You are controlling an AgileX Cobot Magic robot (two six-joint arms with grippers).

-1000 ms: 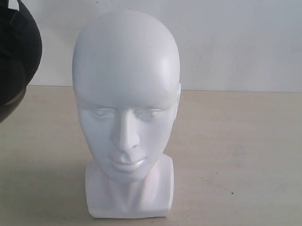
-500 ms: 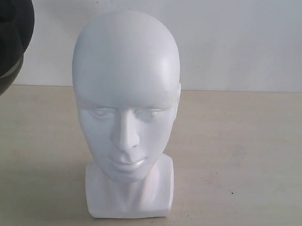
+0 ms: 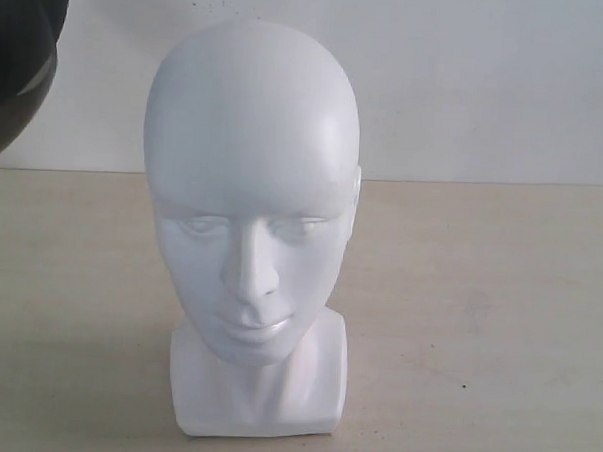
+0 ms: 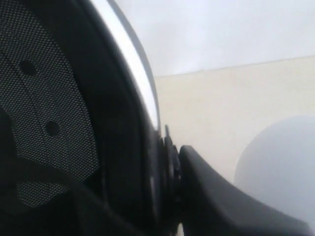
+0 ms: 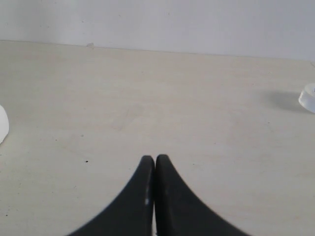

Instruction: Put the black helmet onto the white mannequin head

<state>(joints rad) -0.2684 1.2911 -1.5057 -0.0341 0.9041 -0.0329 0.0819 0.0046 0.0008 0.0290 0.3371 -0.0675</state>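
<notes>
Pale beige worktop (image 3: 477, 324) and white wall (image 3: 488, 84) frame the scene. Our left fingers (image 4: 216, 196) seem clamped on the rim of the round glossy black helmet (image 3: 18, 64), one outside the shell, the other hidden; our right fingers (image 5: 147, 169) sit pressed together. The glossy white mannequin head (image 3: 248, 184) stands upright beyond the left fingers, clear of the helmet. A rim catching its crown off-centre could, we judge, topple it. Only the left wrist view shows the mesh lining (image 4: 44, 113); only the exterior view shows the face.
</notes>
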